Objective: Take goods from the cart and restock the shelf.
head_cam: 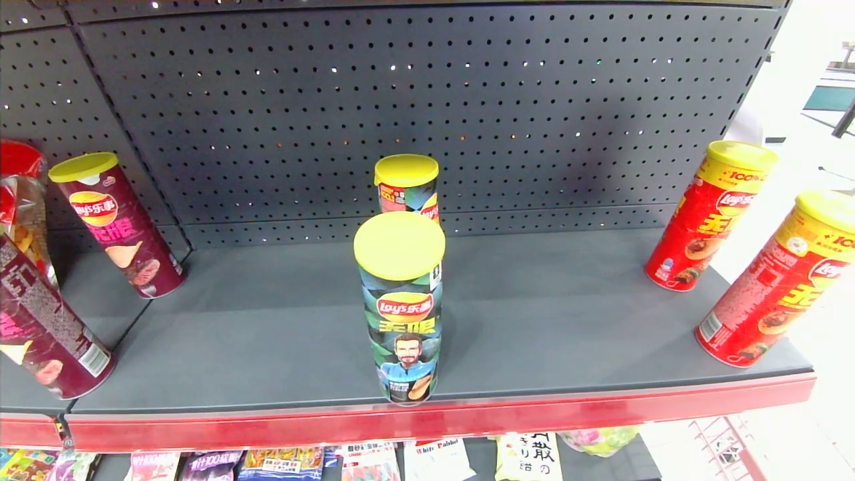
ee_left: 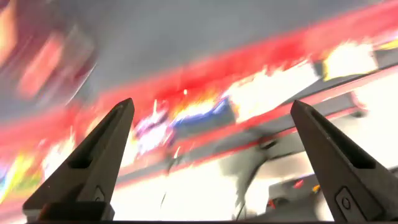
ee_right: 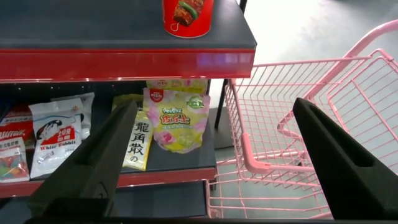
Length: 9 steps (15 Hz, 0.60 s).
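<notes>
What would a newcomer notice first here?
The green chip can with its yellow lid stands upright at the front middle of the grey shelf, a second can behind it. Red cans stand at the shelf's right end, maroon cans at its left. The pink cart sits beside the shelf, below that right end.

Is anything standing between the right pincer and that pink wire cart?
Nothing visible does. The open right pincer points toward the pink wire cart, and only open air shows between them.
</notes>
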{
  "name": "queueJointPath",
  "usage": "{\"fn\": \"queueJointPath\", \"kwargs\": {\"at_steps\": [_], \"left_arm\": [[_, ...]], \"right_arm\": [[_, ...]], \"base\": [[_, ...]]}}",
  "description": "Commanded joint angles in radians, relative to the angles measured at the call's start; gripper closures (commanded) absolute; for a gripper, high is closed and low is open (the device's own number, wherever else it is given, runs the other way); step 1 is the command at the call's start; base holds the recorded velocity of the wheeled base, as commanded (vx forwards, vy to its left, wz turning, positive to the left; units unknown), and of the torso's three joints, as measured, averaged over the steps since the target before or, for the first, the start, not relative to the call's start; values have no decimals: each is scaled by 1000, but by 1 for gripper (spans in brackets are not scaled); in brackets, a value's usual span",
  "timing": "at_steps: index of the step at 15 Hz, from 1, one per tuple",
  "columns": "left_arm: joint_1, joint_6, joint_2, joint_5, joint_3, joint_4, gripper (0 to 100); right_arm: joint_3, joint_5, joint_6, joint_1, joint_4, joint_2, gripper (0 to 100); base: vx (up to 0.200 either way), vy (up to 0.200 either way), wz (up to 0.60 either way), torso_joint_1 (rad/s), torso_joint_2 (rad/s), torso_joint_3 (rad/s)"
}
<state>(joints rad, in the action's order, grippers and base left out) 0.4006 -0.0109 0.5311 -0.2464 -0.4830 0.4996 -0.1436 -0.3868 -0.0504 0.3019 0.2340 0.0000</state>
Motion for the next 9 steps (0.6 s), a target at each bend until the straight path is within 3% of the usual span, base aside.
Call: {"fn": "queueJointPath", "kwargs": {"at_steps": [1, 3, 5, 6, 7, 8, 9], "left_arm": [[-318, -26, -441, -48, -72, 373, 0], [-316, -44, -439, -45, -43, 312, 0], [-315, -100, -441, -44, 190, -90, 0], [-316, -106, -441, -44, 270, -217, 0], [-316, -106, -441, -44, 270, -217, 0], [-315, -101, -441, -47, 483, -546, 0], [-315, -112, -439, -10, 475, -524, 0]], "right_arm": [[-28, 2, 1, -26, -2, 77, 0], [-42, 0, 3, -76, 2, 114, 0], [-5, 16, 1, -221, 4, 118, 0], [15, 43, 1, -228, -10, 94, 0], [15, 43, 1, -228, -10, 94, 0], [55, 106, 7, -228, -110, 95, 0], [144, 221, 1, -228, -292, 95, 0]], "base": [[0, 0, 0, 0, 0, 0], [0, 0, 0, 0, 0, 0], [0, 0, 0, 0, 0, 0], [0, 0, 0, 0, 0, 0], [0, 0, 0, 0, 0, 0], [0, 0, 0, 0, 0, 0], [0, 0, 0, 0, 0, 0]]}}
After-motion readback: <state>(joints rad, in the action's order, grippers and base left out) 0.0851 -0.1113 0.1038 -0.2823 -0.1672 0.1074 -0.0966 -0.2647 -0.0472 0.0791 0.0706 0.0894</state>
